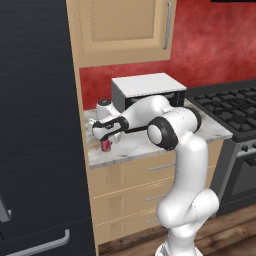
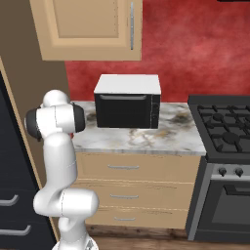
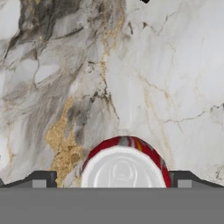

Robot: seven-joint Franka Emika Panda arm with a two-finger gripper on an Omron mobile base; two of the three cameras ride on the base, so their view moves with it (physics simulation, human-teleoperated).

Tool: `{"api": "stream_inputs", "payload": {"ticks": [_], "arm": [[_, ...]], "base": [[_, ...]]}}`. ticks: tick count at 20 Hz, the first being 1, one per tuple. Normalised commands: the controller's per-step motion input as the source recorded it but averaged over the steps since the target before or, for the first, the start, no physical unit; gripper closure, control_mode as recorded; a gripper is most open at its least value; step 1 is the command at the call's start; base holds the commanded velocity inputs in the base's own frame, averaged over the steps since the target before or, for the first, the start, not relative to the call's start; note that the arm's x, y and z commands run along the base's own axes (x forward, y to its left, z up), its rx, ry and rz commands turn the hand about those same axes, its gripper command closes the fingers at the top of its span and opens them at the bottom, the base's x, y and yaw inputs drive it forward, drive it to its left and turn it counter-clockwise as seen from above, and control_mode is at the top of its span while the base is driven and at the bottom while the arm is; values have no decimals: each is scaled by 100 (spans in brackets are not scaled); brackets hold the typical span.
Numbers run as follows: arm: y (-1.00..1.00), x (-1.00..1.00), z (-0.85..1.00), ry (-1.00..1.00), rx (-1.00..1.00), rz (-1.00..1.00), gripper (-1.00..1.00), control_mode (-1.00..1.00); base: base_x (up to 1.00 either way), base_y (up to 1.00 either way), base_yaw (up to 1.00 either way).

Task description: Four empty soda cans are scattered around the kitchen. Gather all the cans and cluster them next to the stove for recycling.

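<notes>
The work was at an early stage. One red soda can (image 1: 105, 145) stood upright on the marble tabletop (image 1: 145, 140), at its left end near the front edge, well apart from the stove (image 1: 232, 107) on the right, with the microwave (image 1: 147, 92) behind and between them. The arm reached left across the tabletop, and the claw (image 1: 106, 135) hung directly above that can. In the hand view the can's silver top (image 3: 124, 168) sat between the two dark fingertips (image 3: 41, 180), one on each side, with marble visible in the gaps; the jaws stood released at full width and nothing was grasped yet. By my reading, the step in hand was the descent and grip on this can, so it had not been lifted.

Beside the stove, the stretch of tabletop (image 2: 183, 132) to the right of the microwave showed no cans in either base view, so none appeared to have been delivered. If that was right, all four cans were left to move: this one to be picked and carried right, past the microwave, and three more that lay elsewhere in the kitchen.

As for writing, the can's red side carried pale markings, but they were too small and blurred to read. The lid showed an embossed tab shape and no legible text. No brand could be read on the microwave or the stove.
</notes>
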Motion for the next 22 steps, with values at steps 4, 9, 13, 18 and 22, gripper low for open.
{"api": "stream_inputs", "payload": {"ticks": [4, 9, 13, 18, 22], "arm": [[1, 4, -9, 0, 2, -3, -100, -100], [0, 7, -11, 0, 0, -2, -100, -100], [4, 8, -11, 2, 0, -3, -100, -100], [4, 4, -12, 6, 0, -3, 100, -100], [0, 0, -11, 15, 0, -3, 100, -100]], "base": [[0, 0, 0], [0, 0, 0], [0, 0, 0], [0, 0, 0], [0, 0, 0]]}}
